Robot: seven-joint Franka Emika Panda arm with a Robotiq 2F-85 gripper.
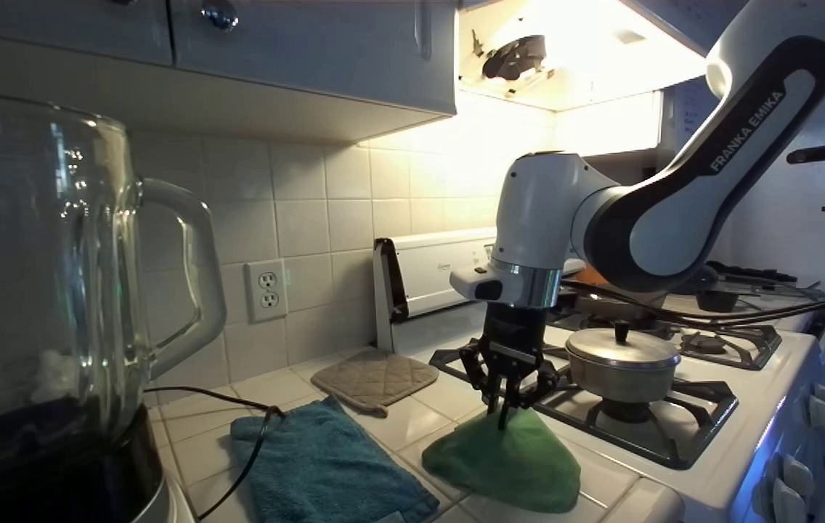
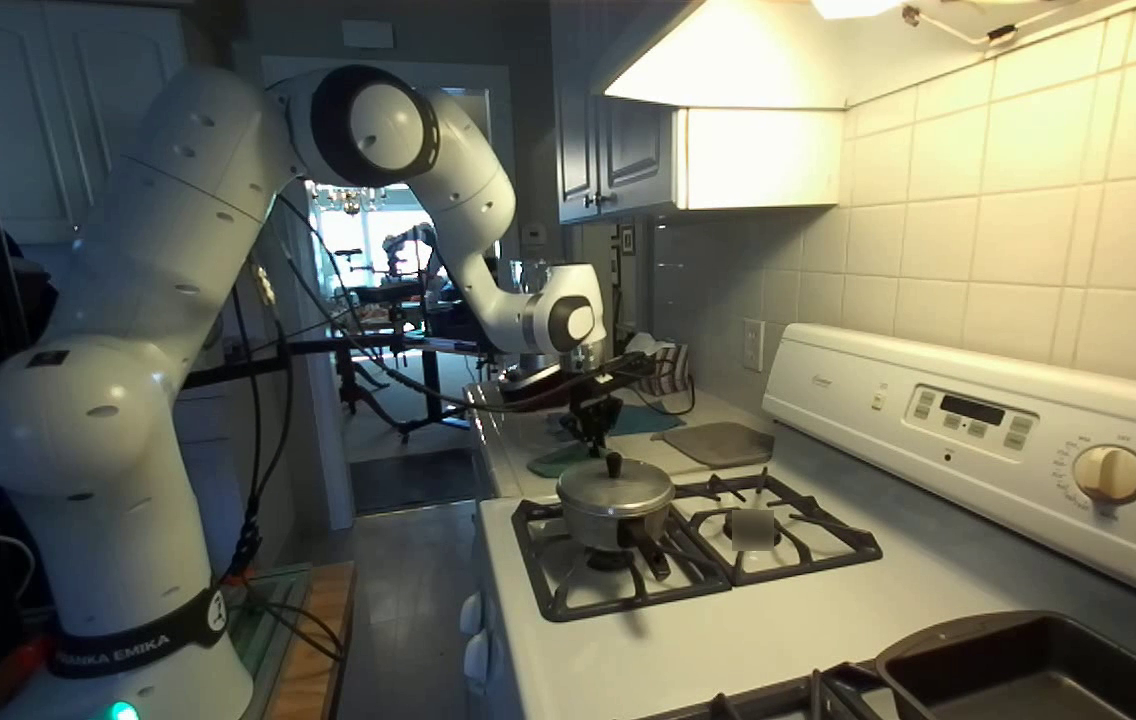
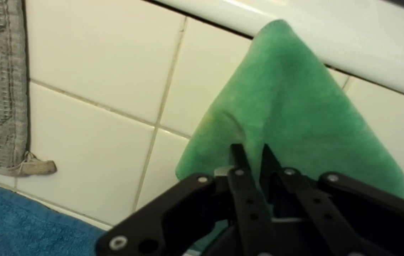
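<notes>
We see the gripper [image 3: 251, 146] almost closed, pinching a fold of green cloth [image 3: 315, 131]. The cloth spreads straight under it, just beside the stove [image 2: 808, 630].

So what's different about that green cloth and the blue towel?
The green cloth looks smooth, while the blue towel has a fluffy pile. The green cloth rises to a peak, pinched in the tool; the blue towel lies fairly flat, clear of the tool. Both are fabric, resting at least partly on the tiled counter.
</notes>
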